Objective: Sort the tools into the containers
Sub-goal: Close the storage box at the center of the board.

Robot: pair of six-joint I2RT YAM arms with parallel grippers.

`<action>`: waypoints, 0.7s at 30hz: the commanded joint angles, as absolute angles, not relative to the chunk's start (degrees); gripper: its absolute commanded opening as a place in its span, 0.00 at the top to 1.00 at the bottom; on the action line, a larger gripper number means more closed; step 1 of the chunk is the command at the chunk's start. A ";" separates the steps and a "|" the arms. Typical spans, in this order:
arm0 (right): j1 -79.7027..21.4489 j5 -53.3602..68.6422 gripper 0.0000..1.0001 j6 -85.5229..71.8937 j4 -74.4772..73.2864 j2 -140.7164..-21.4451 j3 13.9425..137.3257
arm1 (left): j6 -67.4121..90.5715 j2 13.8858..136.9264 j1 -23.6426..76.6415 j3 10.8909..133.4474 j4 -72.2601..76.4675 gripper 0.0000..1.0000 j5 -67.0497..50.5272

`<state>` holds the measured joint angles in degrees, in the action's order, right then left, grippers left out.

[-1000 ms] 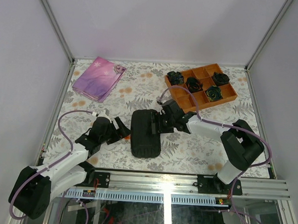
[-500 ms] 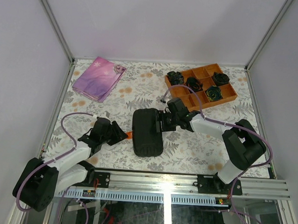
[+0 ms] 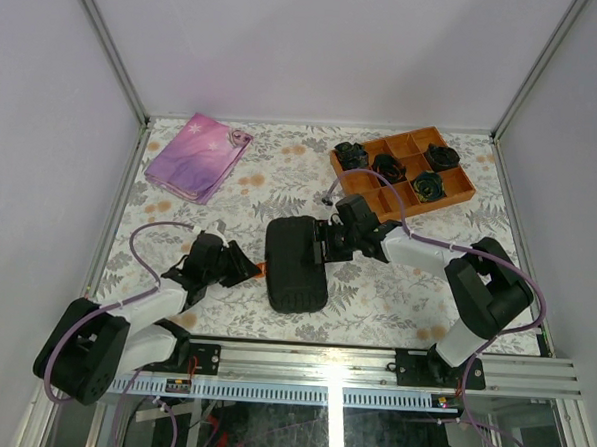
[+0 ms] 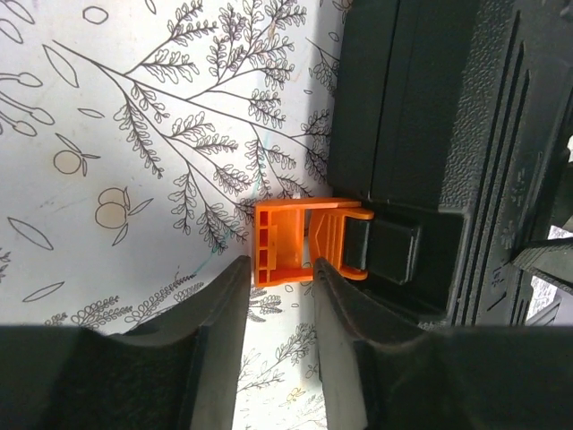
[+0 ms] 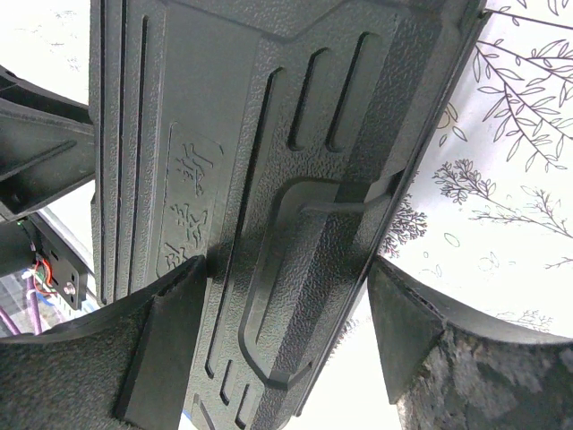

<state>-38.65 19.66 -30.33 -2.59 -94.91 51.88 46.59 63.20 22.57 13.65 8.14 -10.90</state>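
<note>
The black tool case (image 3: 294, 265) lies closed on the flowered table, with its orange latch tab (image 3: 262, 270) sticking out on its left side. No tools show in any view. My left gripper (image 3: 248, 269) sits at that tab. In the left wrist view the fingertips (image 4: 235, 278) narrowly straddle the end of the orange tab (image 4: 285, 242), with slim gaps on both sides. My right gripper (image 3: 323, 243) grips the case's right side. In the right wrist view its fingers (image 5: 175, 313) press on both sides of the ribbed black case (image 5: 269, 179).
An orange compartment tray (image 3: 455, 197) holding several black rolled bundles (image 3: 428, 186) stands at the back right. A pink-purple flat pouch (image 3: 197, 156) lies at the back left. Metal frame posts and white walls bound the table.
My left gripper has come down and partly closed at the case's orange tab as its arm drew in. The case and right gripper have shifted slightly to the right.
</note>
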 commanded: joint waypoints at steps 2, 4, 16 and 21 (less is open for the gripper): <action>-37.44 14.30 0.65 -25.13 -9.49 -98.03 50.09 | 45.26 64.97 21.91 11.77 14.64 0.71 -14.05; -37.44 14.56 0.66 -25.31 -9.34 -98.08 50.02 | 45.06 64.41 21.80 11.05 16.70 0.73 -15.55; -37.44 15.91 0.68 -25.45 -8.74 -98.33 49.83 | 45.06 58.33 21.80 7.57 27.54 0.74 -20.69; -37.43 16.08 0.69 -25.58 -8.67 -98.43 49.75 | 45.20 57.27 21.81 7.71 27.86 0.75 -20.79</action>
